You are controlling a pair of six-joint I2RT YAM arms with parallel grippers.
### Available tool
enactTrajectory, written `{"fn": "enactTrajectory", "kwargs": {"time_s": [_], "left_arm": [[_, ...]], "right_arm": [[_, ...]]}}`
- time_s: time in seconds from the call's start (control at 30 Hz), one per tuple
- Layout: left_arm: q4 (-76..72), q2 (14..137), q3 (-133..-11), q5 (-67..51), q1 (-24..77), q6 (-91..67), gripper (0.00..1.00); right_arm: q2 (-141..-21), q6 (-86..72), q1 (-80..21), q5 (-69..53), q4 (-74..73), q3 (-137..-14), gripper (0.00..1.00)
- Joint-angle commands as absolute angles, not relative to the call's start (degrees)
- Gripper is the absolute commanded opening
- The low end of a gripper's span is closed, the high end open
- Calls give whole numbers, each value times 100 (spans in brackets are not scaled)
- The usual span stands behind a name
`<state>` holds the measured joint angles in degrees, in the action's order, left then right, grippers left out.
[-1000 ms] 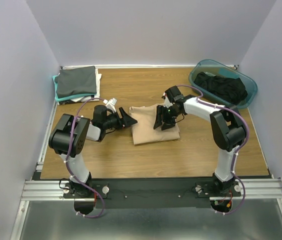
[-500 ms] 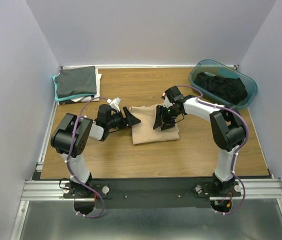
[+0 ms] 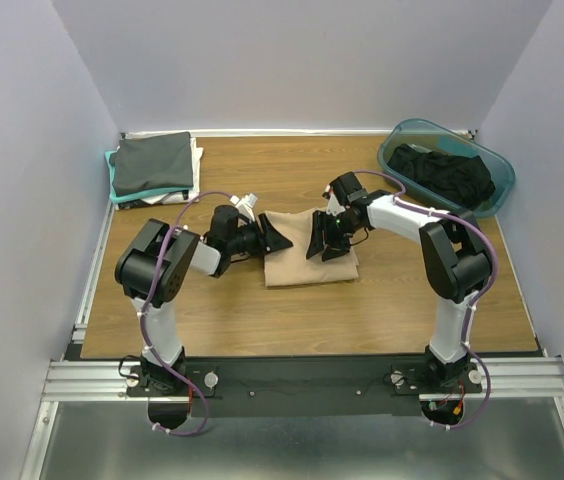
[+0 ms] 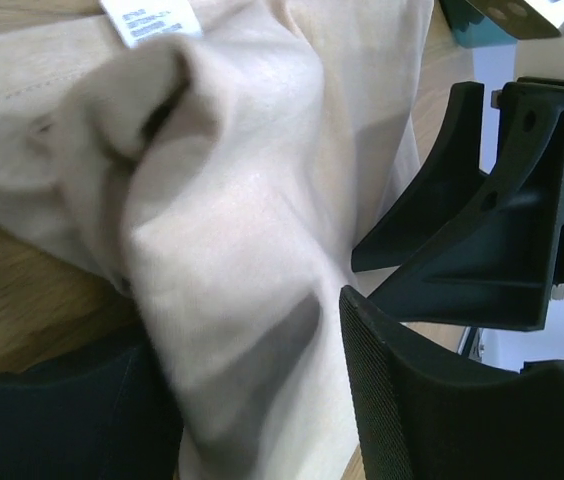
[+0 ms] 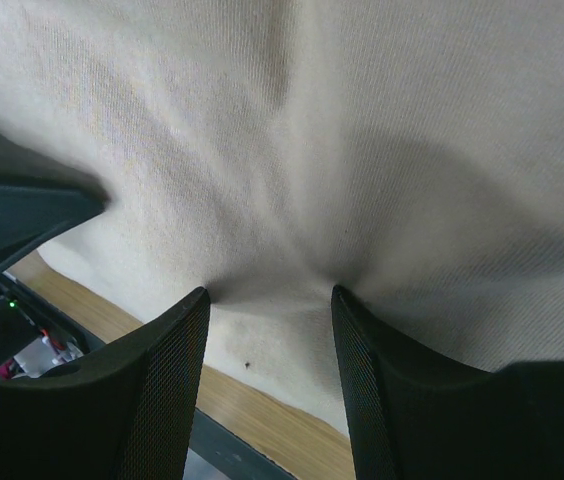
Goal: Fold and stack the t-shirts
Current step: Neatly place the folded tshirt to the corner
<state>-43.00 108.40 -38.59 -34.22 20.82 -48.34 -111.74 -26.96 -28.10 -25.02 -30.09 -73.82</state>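
Where the tan t-shirt lies, folded into a rough rectangle at mid-table, both arms meet over it. White label shows at one hem.

Left gripper sits at the shirt's left edge. Its jaws are apart, and a raised ridge of tan cloth fills the gap between its fingers; no firm clamp can be seen.

Right gripper is on the shirt's right half. Its fingers are spread and tips-down on the cloth, which puckers between them. It presses the cloth and has nothing lifted or held.

Folded shirts are stacked at the far left corner, dark grey on top with teal and white edges below. Teal tub stands at far right, with black clothing heaped inside. Wooden table lies underneath.
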Motion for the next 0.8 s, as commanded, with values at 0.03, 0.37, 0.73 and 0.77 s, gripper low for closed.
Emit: {"fn": "enactTrajectory", "kwargs": {"time_s": [0.03,0.37,0.73,0.77], "left_arm": [[-2410,11391,-3875,-2892,2382,-4448,46],[68,11206,-5298,-1855,2074,-2990,0],[3163,11654,-8163,288,1828,-1293,0],[3260,11698,-8322,525,1793,-1214,0]], "right_arm": [[-11408,-2593,-2848,-2514,-3041,-7190,59],[-11022,-2619,-2839,-2408,-3076,-7014,59],[-10389,-2452,-2839,-2030,-3252,-6715,63],[-10389,-2417,-2839,-2039,-3261,-6706,63]]}}
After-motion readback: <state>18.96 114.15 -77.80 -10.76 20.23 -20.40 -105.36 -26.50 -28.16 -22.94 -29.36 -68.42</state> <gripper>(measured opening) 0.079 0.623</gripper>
